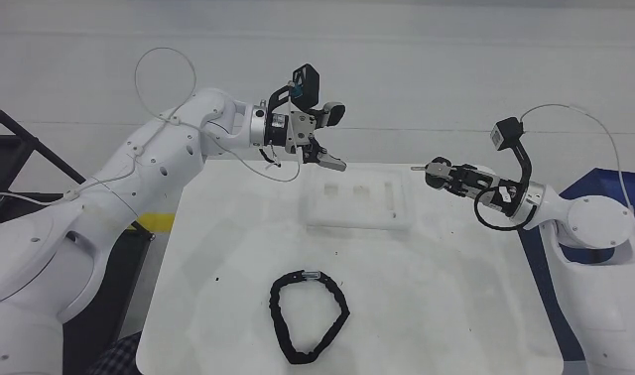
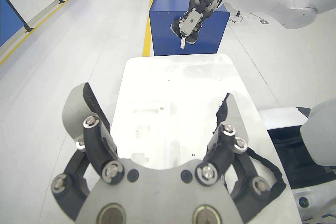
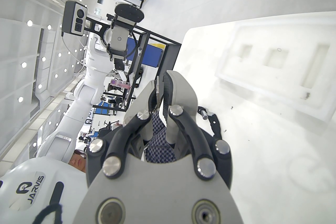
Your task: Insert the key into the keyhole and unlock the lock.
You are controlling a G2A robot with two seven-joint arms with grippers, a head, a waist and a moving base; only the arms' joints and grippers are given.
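On the robot's side of the white surface (image 1: 446, 296) lies the lock (image 1: 309, 315), a black chain closed into a loop, with its small metal lock body at the far end of the loop, towards the tray. Beyond it, near the far edge of the surface, sits a white foam tray (image 1: 357, 216) with several shallow rectangular pockets. The right gripper (image 1: 434, 169) hangs in the air just beside the tray's right end and above the surface, closed on the key (image 1: 419, 168); the key's silver blade sticks out past the fingertips and points towards the other arm. From the left wrist the key (image 2: 183, 42) shows slanting down out of the right gripper (image 2: 187, 34), and from the right wrist it is a thin metal strip (image 3: 158, 88) pinched between the two pads. The left gripper (image 1: 335, 137) is held off the surface at the tray's far left corner, its fingers spread wide with nothing between them, well apart from the lock and facing the right gripper across the tray.
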